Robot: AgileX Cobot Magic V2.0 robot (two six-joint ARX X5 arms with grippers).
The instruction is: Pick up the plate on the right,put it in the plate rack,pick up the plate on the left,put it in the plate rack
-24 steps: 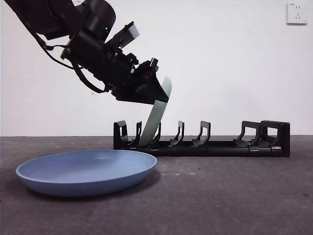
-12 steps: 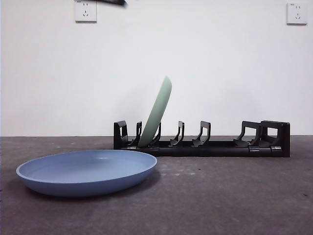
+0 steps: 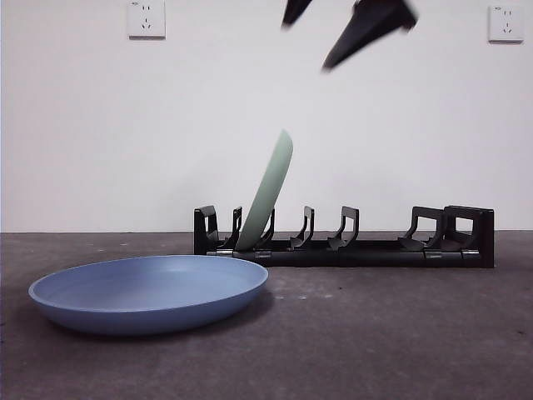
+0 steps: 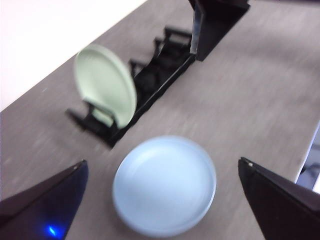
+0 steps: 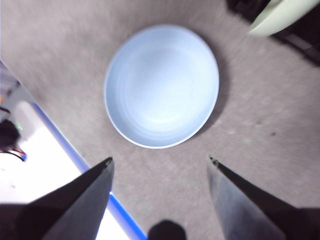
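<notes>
A pale green plate (image 3: 271, 187) stands on edge, leaning, between prongs near the left end of the black plate rack (image 3: 375, 250). Nothing holds it. A blue plate (image 3: 150, 292) lies flat on the table in front of the rack's left end. My right gripper (image 5: 160, 158) hangs open high above the blue plate (image 5: 161, 85). My left gripper (image 4: 161, 161) is also open and high, looking down on the blue plate (image 4: 165, 192), the green plate (image 4: 106, 82) and the rack (image 4: 165, 75). Two black tips of my right gripper (image 3: 306, 43) show at the front view's top.
The dark grey table (image 3: 400, 333) runs to a white wall with two sockets (image 3: 146, 18). A table edge with a blue strip (image 5: 75, 155) shows beside the blue plate in the right wrist view.
The arm that held the green plate let it go and rose out of the front view. The plate stays leaning in the rack. Black gripper tips now show at the top centre-right.
</notes>
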